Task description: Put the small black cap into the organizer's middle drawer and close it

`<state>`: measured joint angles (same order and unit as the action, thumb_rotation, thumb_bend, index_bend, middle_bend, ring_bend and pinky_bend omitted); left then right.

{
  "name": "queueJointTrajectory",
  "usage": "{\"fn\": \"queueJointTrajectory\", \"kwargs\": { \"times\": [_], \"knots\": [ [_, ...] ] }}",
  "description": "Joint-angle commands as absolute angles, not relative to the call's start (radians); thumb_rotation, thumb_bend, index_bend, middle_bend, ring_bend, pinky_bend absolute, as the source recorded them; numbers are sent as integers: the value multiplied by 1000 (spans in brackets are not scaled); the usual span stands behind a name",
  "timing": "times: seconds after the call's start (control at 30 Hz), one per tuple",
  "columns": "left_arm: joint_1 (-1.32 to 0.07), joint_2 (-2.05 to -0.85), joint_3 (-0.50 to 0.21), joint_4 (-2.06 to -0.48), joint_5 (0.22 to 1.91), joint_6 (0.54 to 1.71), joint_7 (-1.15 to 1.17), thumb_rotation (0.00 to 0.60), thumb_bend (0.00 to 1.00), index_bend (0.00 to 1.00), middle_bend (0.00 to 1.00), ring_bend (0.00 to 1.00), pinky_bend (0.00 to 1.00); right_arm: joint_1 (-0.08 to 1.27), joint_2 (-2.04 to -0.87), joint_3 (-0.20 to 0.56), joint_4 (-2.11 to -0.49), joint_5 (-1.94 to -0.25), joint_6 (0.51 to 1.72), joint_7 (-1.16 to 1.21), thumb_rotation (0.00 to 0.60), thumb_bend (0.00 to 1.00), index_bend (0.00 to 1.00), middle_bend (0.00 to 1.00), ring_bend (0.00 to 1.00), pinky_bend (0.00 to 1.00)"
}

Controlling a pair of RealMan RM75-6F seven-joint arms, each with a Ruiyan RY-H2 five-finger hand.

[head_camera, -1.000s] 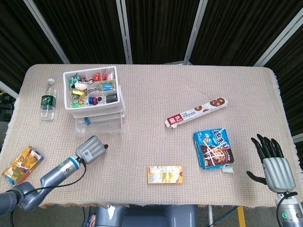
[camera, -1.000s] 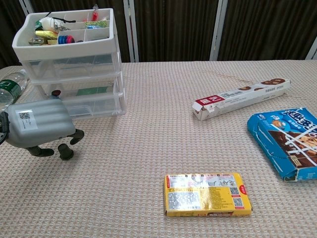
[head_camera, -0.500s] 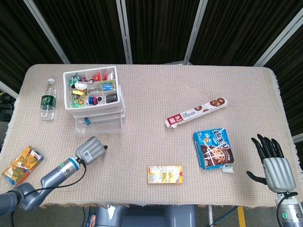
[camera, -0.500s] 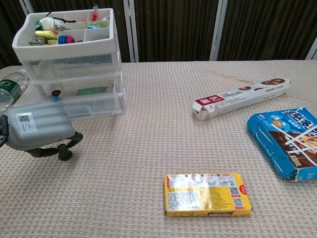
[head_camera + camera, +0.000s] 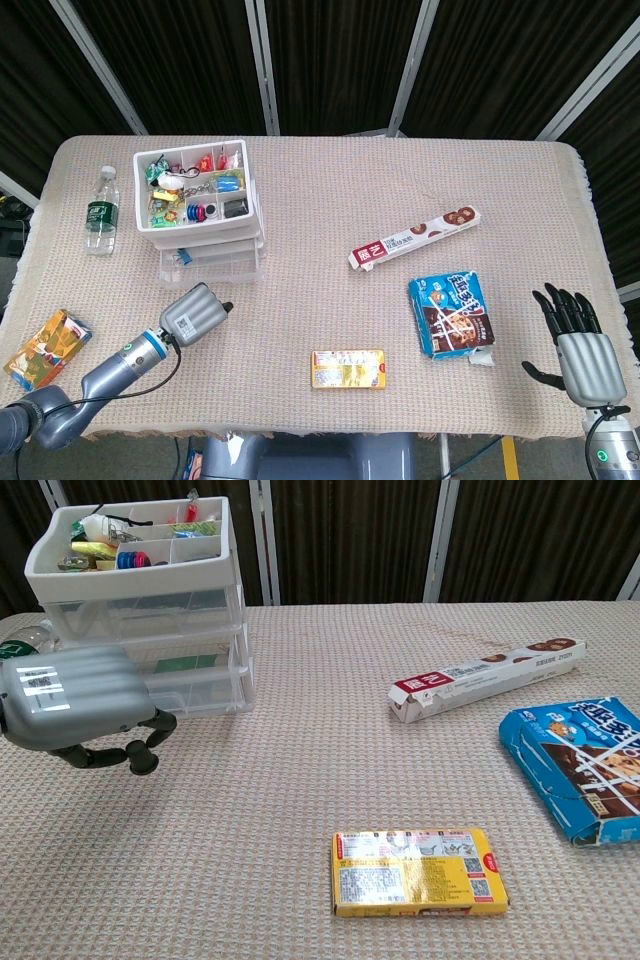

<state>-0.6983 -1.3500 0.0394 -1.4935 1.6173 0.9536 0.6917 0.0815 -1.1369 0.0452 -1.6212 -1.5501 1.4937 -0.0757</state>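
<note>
The white organizer (image 5: pixel 205 215) (image 5: pixel 140 590) stands at the back left, its top tray full of small items. Its clear drawers (image 5: pixel 190 665) face me, and the middle and lower ones stick out a little in the head view. My left hand (image 5: pixel 195 312) (image 5: pixel 80 705) hovers just in front of them with its fingers (image 5: pixel 140 752) curled in, and a small black cap shows between them. It hides the left part of the drawers in the chest view. The small black cap shows in the chest view. My right hand (image 5: pixel 578 345) hovers open at the table's front right.
A water bottle (image 5: pixel 100 210) stands left of the organizer. An orange snack pack (image 5: pixel 45 347) lies at the front left. A yellow box (image 5: pixel 348 369) (image 5: pixel 418 872) lies at the front middle. A long biscuit box (image 5: pixel 415 238) (image 5: pixel 487 680) and a blue cookie bag (image 5: pixel 452 314) (image 5: pixel 580 765) lie on the right.
My left hand has lifted and moved toward the organizer, now covering the small dark thing seen earlier in the lower drawer. The right hand has barely moved.
</note>
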Motion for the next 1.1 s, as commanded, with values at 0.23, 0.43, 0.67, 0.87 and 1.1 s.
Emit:
{"fn": "queueJointTrajectory", "kwargs": {
  "times": [0.23, 0.43, 0.67, 0.87, 1.1],
  "knots": [
    [-720, -1260, -51, -1582, 1584, 1004, 667, 600, 413, 583, 971, 903, 782, 83, -1138, 45, -1621, -1549, 1491, -76, 600, 0, 73, 0, 0, 0],
    [-733, -1248, -99, -1578, 1529, 1004, 651, 600, 413, 584, 971, 903, 782, 82, -1138, 45, -1621, -1549, 1491, -77, 600, 0, 74, 0, 0, 0],
    [-735, -1268, -117, -1527, 1472, 997, 650, 600, 413, 552, 962, 898, 779, 83, -1137, 44, -1622, -1547, 1486, -77, 600, 0, 73, 0, 0, 0],
    [-731, -1287, -98, -1495, 1455, 985, 661, 600, 385, 340, 917, 863, 753, 83, -1136, 43, -1626, -1546, 1485, -78, 600, 0, 74, 0, 0, 0],
    [-729, -1295, -95, -1488, 1459, 1003, 668, 600, 319, 281, 868, 822, 721, 83, -1135, 43, -1628, -1544, 1483, -80, 600, 0, 74, 0, 0, 0]
  ]
}}
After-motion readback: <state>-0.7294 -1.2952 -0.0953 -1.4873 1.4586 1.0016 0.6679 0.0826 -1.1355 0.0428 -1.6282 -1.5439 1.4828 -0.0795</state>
